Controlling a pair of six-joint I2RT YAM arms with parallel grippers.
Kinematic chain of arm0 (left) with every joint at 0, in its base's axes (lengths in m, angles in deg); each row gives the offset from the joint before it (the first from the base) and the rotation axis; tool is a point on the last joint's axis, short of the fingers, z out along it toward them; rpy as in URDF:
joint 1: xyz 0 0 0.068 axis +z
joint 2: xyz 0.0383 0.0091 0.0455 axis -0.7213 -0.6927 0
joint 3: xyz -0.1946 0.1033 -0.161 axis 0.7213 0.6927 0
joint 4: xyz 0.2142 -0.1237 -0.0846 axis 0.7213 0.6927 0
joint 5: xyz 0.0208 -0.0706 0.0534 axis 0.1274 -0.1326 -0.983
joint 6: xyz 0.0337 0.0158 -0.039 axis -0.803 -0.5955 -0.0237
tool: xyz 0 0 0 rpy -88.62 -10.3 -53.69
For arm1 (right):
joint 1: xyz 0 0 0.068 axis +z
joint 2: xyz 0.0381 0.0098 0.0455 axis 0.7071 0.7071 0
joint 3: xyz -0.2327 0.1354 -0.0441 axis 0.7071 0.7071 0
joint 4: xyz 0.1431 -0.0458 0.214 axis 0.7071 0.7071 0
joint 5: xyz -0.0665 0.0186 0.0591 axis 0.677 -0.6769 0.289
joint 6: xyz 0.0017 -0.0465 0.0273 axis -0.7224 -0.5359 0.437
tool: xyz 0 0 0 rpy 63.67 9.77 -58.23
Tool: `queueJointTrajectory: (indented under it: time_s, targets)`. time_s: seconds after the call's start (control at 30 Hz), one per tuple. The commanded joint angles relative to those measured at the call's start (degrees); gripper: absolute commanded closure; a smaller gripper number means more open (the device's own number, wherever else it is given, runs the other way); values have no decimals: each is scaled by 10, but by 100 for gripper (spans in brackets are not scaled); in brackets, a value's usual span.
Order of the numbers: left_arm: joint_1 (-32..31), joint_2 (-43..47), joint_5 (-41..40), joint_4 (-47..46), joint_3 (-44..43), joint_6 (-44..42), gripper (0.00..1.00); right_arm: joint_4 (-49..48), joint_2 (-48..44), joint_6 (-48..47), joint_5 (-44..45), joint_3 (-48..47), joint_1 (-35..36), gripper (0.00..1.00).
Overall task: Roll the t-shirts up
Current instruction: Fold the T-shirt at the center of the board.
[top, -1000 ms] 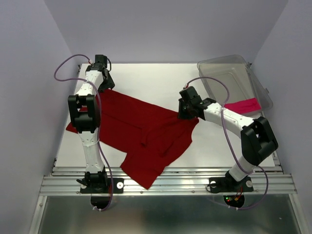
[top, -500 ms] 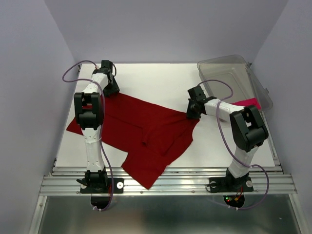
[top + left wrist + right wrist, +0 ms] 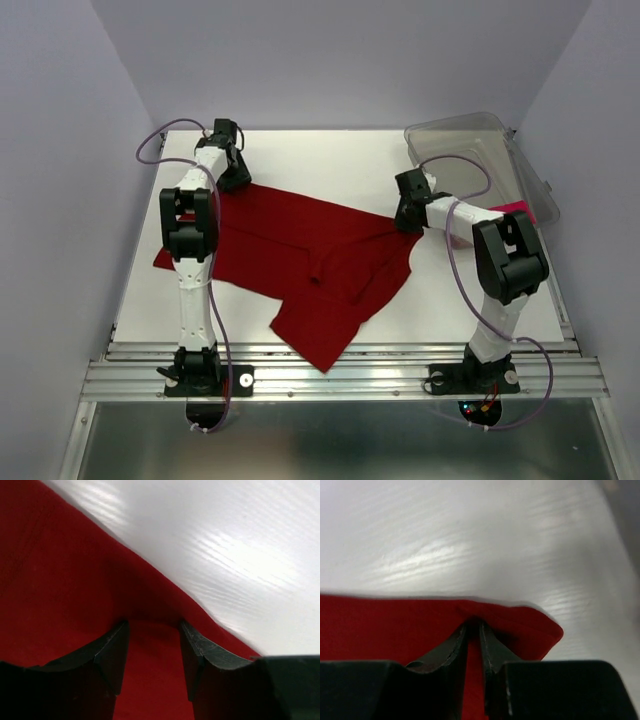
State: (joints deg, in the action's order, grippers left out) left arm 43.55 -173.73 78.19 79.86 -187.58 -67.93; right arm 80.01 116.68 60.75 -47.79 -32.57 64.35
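Crimson t-shirt point(image 3: 300, 255) lies spread mid-frame on the table point(image 3: 330, 160). Left gripper point(image 3: 152, 625) grasps its upper-left edge, jaws partly apart over a fold. Right gripper point(image 3: 472, 624) is pinched nearly closed on its right corner. Pink t-shirt point(image 3: 515, 208) sits far right, in the clear bin point(image 3: 470, 140).

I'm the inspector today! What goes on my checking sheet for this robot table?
Surface: white table.
Job's things: dark red cloth t-shirt spread out, rumpled; bright pink cloth roll in the clear plastic bin, partly hidden.
Clutter: that bin, far right.
Tools: left tool on the t-shirt's far edge, jaws apart, hold unclear; right tool pinching its right edge.
Cables: purple cables, looping, one per side.
Surroundings: pale purple walls; metal rail in front.
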Motion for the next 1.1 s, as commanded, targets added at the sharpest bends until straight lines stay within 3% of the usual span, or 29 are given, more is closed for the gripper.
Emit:
queueJointTrajectory:
  time_s: [0.0,0.33,0.63,0.87,1.07]
  targets:
    - [-9,-32,16,15,-59,1,44,50,49,-42,109,-28,-35,79]
    - [-10,-81,41,22,-151,8,44,61,101,-72,142,-109,-64,79]
    - [-9,4,1,32,-147,-2,43,65,16,-89,26,-134,-58,72]
    - [14,147,-37,20,-5,10,43,65,-55,-88,-61,-122,-22,62]
    - [66,272,-75,-4,218,19,43,66,-101,-81,-70,-88,62,61]
